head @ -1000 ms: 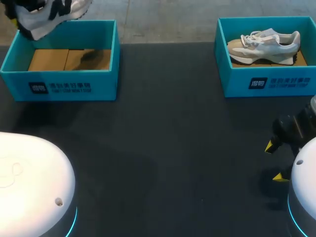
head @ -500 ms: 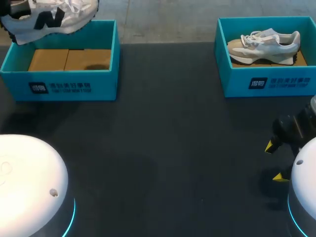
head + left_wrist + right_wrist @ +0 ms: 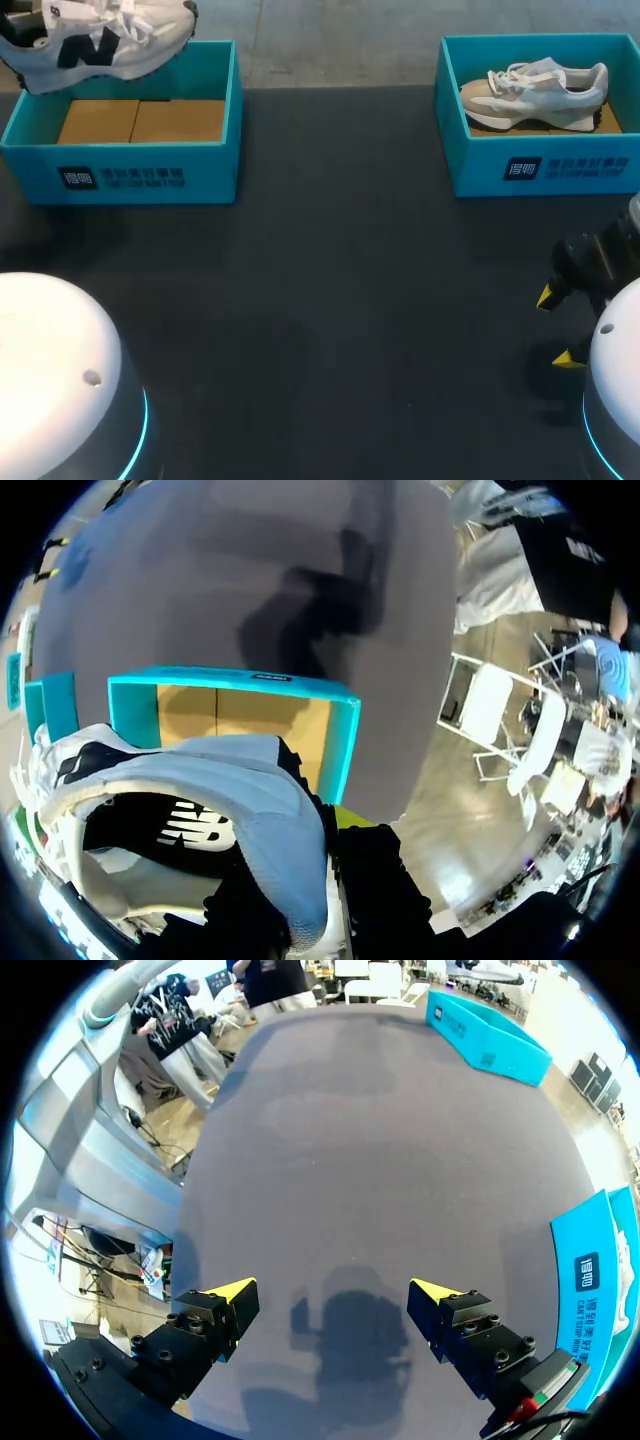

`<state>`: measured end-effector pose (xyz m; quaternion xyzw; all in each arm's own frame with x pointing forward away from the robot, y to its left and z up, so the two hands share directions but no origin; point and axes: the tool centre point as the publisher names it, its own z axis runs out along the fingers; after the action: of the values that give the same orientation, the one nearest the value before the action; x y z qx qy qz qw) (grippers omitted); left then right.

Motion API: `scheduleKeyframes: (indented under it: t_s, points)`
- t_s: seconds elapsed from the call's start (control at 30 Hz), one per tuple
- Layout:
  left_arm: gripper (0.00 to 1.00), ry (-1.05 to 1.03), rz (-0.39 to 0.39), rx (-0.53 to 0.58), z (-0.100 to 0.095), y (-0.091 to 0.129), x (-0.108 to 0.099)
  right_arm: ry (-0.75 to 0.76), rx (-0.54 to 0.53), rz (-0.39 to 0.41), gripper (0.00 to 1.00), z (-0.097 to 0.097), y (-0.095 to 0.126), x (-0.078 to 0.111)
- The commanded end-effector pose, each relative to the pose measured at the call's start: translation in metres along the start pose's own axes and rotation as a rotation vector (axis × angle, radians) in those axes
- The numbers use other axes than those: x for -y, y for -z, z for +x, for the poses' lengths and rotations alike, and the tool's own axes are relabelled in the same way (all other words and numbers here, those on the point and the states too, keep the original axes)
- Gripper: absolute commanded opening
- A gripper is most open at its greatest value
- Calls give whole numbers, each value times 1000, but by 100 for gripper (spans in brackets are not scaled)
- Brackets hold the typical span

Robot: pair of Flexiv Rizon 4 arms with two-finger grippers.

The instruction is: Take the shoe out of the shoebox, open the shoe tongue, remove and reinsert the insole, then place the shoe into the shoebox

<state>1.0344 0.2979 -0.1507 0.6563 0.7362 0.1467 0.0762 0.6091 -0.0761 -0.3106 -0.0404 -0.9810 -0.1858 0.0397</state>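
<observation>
All but the last step looks done: the black-and-white sneaker (image 3: 100,45) hangs above the far edge of the left shoebox (image 3: 150,175), its heel collar pinched in the left claw (image 3: 300,870). Only the return to the box remains. The right claw (image 3: 332,1300) stands wide over the tabletop (image 3: 330,300), touching nothing.

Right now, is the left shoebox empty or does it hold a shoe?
Empty: the left shoebox shows bare cardboard; the shoe hangs above it.
</observation>
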Motion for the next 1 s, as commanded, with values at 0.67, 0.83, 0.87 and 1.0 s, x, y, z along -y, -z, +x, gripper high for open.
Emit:
scheduleKeyframes:
  t_s: [0.67,0.83,0.87,1.0]
  points:
    - [0,-160,57,20,2,-66,-48,0,3,1,100,2,0,0]
    - [0,-172,70,9,-2,-82,-44,0,3,1,100,2,0,0]
    - [0,-172,73,4,-2,-84,-44,0,3,1,100,2,0,0]
    - [0,-176,80,-3,-4,-93,-41,0,3,1,100,2,0,0]
